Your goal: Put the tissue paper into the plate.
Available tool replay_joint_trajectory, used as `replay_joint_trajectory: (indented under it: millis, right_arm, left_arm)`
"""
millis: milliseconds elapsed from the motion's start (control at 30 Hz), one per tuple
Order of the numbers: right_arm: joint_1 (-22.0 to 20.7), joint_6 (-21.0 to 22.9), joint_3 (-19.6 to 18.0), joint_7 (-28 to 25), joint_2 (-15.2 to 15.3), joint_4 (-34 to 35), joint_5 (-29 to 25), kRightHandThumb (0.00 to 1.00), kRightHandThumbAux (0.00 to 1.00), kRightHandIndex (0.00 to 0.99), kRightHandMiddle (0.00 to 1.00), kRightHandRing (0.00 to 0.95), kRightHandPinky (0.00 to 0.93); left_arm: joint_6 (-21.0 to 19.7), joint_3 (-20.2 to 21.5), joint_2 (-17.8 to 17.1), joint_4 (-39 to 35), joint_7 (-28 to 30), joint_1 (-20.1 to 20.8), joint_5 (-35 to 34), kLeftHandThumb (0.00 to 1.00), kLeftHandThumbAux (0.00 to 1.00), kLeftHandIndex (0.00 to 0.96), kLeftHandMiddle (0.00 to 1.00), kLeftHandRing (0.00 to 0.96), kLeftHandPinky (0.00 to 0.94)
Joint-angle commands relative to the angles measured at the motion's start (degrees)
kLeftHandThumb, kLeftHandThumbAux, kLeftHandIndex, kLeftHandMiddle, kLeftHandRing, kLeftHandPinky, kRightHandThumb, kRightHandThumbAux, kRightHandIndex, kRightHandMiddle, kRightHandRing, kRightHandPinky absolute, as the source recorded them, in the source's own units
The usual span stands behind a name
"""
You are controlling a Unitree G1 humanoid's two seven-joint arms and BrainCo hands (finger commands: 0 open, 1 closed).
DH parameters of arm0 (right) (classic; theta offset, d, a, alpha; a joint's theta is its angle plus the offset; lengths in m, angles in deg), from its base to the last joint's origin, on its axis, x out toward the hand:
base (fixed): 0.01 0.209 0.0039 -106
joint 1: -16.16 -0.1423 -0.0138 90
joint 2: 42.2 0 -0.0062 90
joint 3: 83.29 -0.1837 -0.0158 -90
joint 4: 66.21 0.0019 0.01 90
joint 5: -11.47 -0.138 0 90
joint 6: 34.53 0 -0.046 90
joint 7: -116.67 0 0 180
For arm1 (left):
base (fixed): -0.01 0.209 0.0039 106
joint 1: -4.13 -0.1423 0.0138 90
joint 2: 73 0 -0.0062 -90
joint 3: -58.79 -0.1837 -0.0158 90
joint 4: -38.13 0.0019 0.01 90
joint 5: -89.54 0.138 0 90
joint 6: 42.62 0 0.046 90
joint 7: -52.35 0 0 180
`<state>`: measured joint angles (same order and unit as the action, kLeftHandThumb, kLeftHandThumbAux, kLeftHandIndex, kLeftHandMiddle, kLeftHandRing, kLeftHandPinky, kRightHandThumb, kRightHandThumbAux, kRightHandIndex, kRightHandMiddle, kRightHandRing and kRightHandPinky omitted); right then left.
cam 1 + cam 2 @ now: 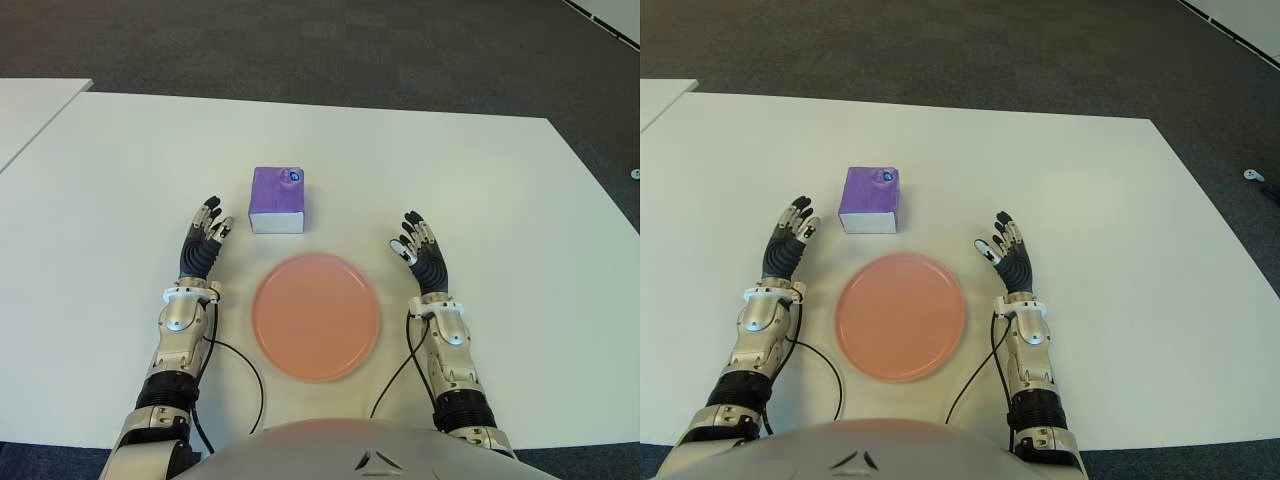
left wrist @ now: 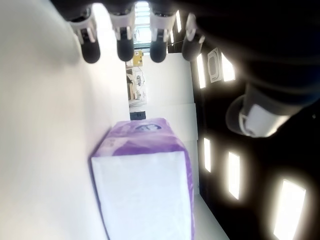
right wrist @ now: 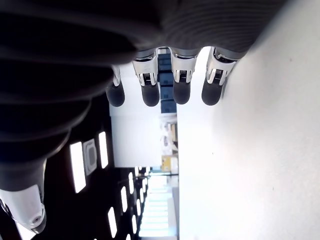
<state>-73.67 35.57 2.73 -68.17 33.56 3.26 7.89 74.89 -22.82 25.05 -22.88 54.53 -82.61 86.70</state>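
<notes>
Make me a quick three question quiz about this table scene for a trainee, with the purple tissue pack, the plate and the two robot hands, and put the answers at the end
1. True or false: the tissue pack already lies in the plate.
2. Which hand shows nearer the tissue pack: A) the left hand, B) the right hand?
3. Fill in: both hands hold ____.

Key
1. False. The pack sits on the white table, just beyond the plate's far rim and apart from it.
2. A. The left hand shows beside the pack, on its left; the right hand shows at the right of the plate.
3. Nothing. Both hands have their fingers stretched out and hold no object.
</notes>
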Motion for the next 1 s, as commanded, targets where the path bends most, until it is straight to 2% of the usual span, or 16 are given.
replay_joint_trajectory:
  millis: [33, 167, 300, 467, 667, 733, 867, 1000]
  right_arm:
    - [2.7, 2.0, -0.1, 0.5, -0.4, -3.3, 0.2, 0.0, 0.618, 0.0, 0.0, 0.0, 0.0]
    - [2.4, 1.9, -0.1, 0.5, -0.4, -3.7, 0.2, 0.0, 0.62, 0.0, 0.0, 0.0, 0.0]
    - [2.0, 1.6, -0.1, 0.7, -0.4, -4.3, 0.2, 0.0, 0.619, 0.0, 0.0, 0.0, 0.0]
    - [1.4, 1.1, -0.1, 0.9, -0.4, -5.2, 0.3, 0.0, 0.615, 0.0, 0.0, 0.0, 0.0]
    - [0.8, 0.2, -0.1, 1.0, -0.2, -6.3, 0.5, 0.0, 0.601, 0.0, 0.0, 0.0, 0.0]
    - [0.6, -0.1, -0.1, 1.1, -0.2, -6.6, 0.6, 0.0, 0.597, 0.0, 0.0, 0.0, 0.0]
    - [0.4, -0.2, 0.0, 1.1, -0.2, -7.0, 0.5, 0.0, 0.588, 0.0, 0.0, 0.0, 0.0]
    - [0.0, -0.4, 0.0, 1.3, -0.3, -7.5, 0.6, 0.0, 0.58, 0.0, 0.0, 0.0, 0.0]
  left_arm:
    - [-0.8, 0.2, -0.7, 0.8, -0.3, 0.5, 0.8, 0.0, 0.49, 0.0, 0.0, 0.0, 0.0]
    - [-1.7, 0.7, -2.6, 1.0, -1.0, 2.2, 1.9, 0.0, 0.491, 0.0, 0.0, 0.0, 0.0]
    - [-4.0, 1.7, -8.3, 3.2, -3.4, 9.3, 5.8, 0.0, 0.484, 0.0, 0.0, 0.0, 0.0]
    - [-1.0, -0.2, -13.4, 5.0, -6.4, 13.8, 12.2, 0.031, 0.473, 0.0, 0.0, 0.0, 0.0]
    - [3.3, -3.3, -18.6, 8.5, -11.7, 17.9, 20.1, 0.209, 0.354, 0.0, 0.0, 0.0, 0.0]
    - [4.2, -4.2, -19.7, 9.7, -13.7, 19.1, 22.4, 0.238, 0.331, 0.0, 0.0, 0.0, 0.0]
    - [4.6, -6.8, -22.4, 14.0, -18.2, 23.6, 27.6, 0.297, 0.286, 0.0, 0.0, 0.0, 0.0]
    - [4.8, -8.6, -23.4, 17.9, -19.5, 27.0, 29.3, 0.326, 0.254, 0.0, 0.0, 0.0, 0.0]
